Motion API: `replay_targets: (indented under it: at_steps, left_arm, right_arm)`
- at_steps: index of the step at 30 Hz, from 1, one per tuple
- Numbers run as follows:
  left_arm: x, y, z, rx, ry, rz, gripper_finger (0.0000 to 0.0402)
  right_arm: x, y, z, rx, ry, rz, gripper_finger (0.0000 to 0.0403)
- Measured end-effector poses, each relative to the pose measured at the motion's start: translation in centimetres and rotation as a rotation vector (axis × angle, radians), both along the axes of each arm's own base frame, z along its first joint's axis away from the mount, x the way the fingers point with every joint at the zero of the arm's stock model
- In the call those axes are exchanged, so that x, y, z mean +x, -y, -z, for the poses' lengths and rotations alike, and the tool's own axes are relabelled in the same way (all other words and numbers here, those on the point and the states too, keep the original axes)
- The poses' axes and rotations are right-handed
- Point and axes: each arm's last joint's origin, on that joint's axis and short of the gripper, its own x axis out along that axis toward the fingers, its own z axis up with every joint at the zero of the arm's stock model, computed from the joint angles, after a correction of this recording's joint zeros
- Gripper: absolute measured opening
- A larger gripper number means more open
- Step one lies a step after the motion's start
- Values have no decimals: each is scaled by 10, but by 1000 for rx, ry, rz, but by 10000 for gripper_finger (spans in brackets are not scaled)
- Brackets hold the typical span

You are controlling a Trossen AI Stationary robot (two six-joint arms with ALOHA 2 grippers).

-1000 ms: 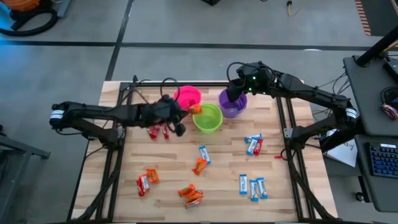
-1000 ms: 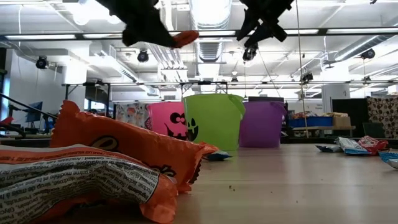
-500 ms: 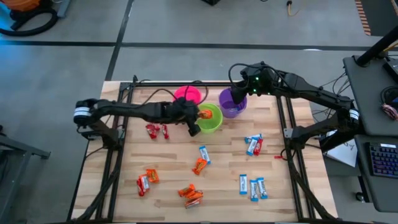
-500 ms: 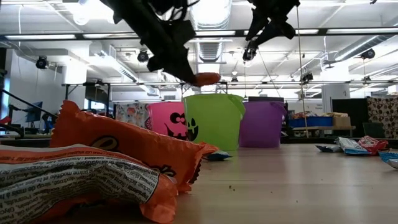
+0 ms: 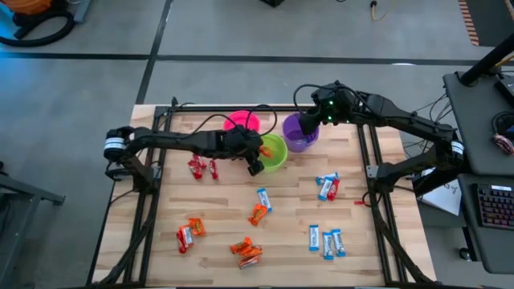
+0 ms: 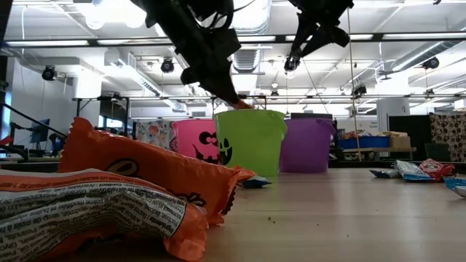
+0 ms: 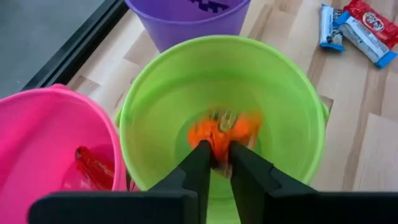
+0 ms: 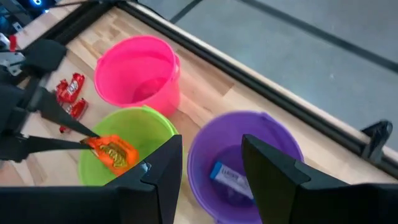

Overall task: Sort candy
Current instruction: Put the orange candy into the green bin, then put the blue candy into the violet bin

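1. In the high view, the left tool (image 5: pixel 259 152) is hanging over the near rim of the round lime-green plastic cup (image 5: pixel 273 152) at the upper middle of the frame, its two dark fingers pinching a shiny orange wrapped candy (image 5: pixel 264 150).
2. The left wrist view is showing what the high view cannot: the fingers (image 7: pixel 200 163) are standing close together with the crumpled orange candy (image 7: pixel 222 132) at their tips, inside the mouth of the green cup (image 7: pixel 155 99).
3. That same view is revealing a red wrapped candy (image 7: pixel 93 165) lying inside the round pink plastic cup (image 7: pixel 37 124).
4. The right tool (image 5: pixel 307 124) is hovering above the round purple plastic cup (image 5: pixel 295 138) in the upper middle of the high view, its fingers spread and holding nothing.
5. The right wrist view is looking down into the purple cup (image 8: pixel 249 134), where a blue-and-white wrapped candy (image 8: pixel 229 175) is lying; no other view is showing this.
6. From bench height, the low view is showing the cups in a row, pink (image 6: pixel 193 140), green (image 6: pixel 249 140), purple (image 6: pixel 307 144), with a black face printed on the pink one.
7. Large orange wrappers (image 6: pixel 145 171) are filling the lower left of the low view.
8. On the wooden bench (image 5: pixel 401 201), red candies (image 5: pixel 202 168) are lying left of the cups, blue-and-white ones (image 5: pixel 327 242) toward the lower right, and orange ones (image 5: pixel 246 251) at the lower middle.
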Motion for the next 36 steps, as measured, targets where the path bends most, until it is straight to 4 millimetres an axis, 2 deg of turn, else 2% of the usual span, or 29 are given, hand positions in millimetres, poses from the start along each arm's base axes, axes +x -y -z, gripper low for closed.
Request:
replay_targets:
  at_steps: [4, 9, 13, 17, 21, 24, 31, 36]
  left_arm:
    - [-3, 0, -3, -3, -54, 4, 74]
    - [-2, 0, -20, 30, -87, 48, 97]
    - [1, 0, -39, 48, -78, 77, 104]
    - [-7, 0, -61, 73, -76, 104, 100]
    - [-27, 0, -82, 47, 12, 156, 85]
    - [-49, 2, -87, 17, 81, 191, 77]
    - [-104, 10, -79, -58, 251, 105, 75]
    - [-126, 12, -70, -70, 437, 1, 75]
  right_arm:
    - [-3, -1, 3, 36, -28, 21, 157]
    - [-4, -3, 5, 70, -42, 12, 157]
    - [-5, -3, 6, 82, -58, 10, 157]
    - [-12, -7, 13, 182, -121, 18, 157]
    - [-22, -13, 20, 296, -215, 81, 157]
    - [-29, -16, 25, 387, -265, 134, 157]
    - [-30, -29, 36, 538, -298, 201, 157]
    - [-26, -49, 56, 622, -353, 227, 157]
